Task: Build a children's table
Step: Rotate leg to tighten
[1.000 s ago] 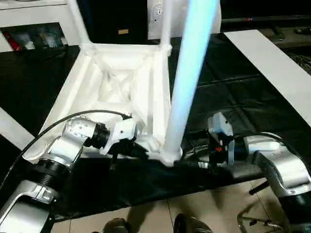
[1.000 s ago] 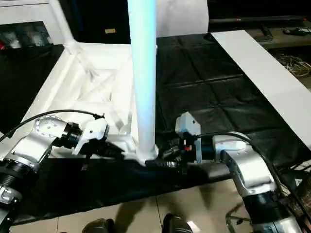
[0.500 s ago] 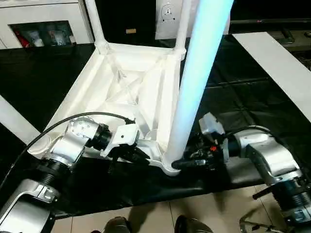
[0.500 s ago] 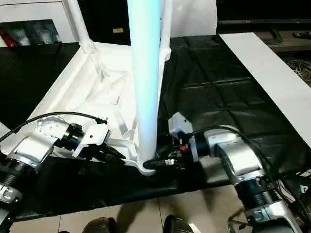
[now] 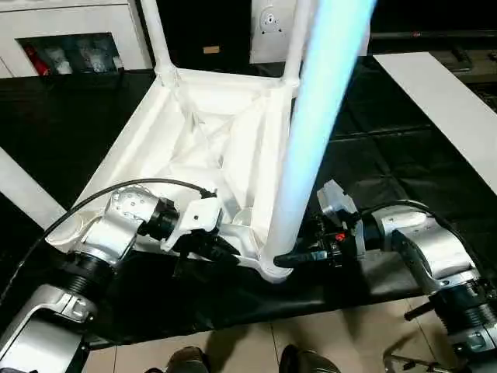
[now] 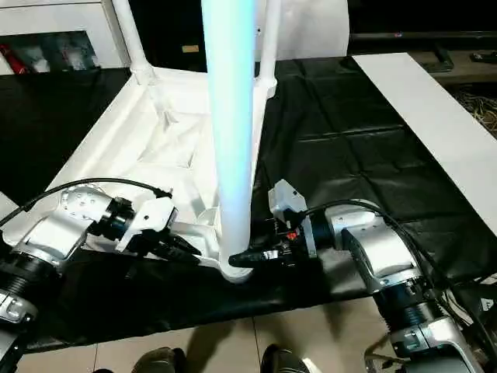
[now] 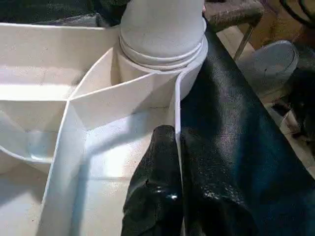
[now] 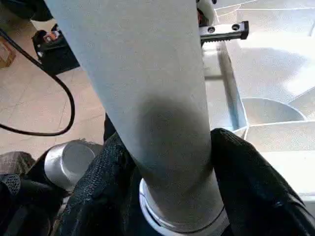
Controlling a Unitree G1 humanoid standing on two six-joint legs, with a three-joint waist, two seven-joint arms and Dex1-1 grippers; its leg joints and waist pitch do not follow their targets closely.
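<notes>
Nearest to the robot, the right gripper (image 6: 242, 256) is pinching the base of the near leg (image 5: 307, 155), one black finger (image 8: 256, 191) on each side, right where it's standing in the near-right corner socket (image 7: 162, 44). Just left of it, the left gripper (image 5: 221, 250) is pressed together on the tabletop's near rim. The tabletop (image 5: 194, 140) is lying upside down on the black cloth (image 6: 334, 140), ribs facing up. Two more legs (image 5: 155, 35) are standing in the far corners. A flat white board (image 6: 435, 116) is lying off to the right, and a white cabinet (image 5: 70, 39) is sitting far left.
</notes>
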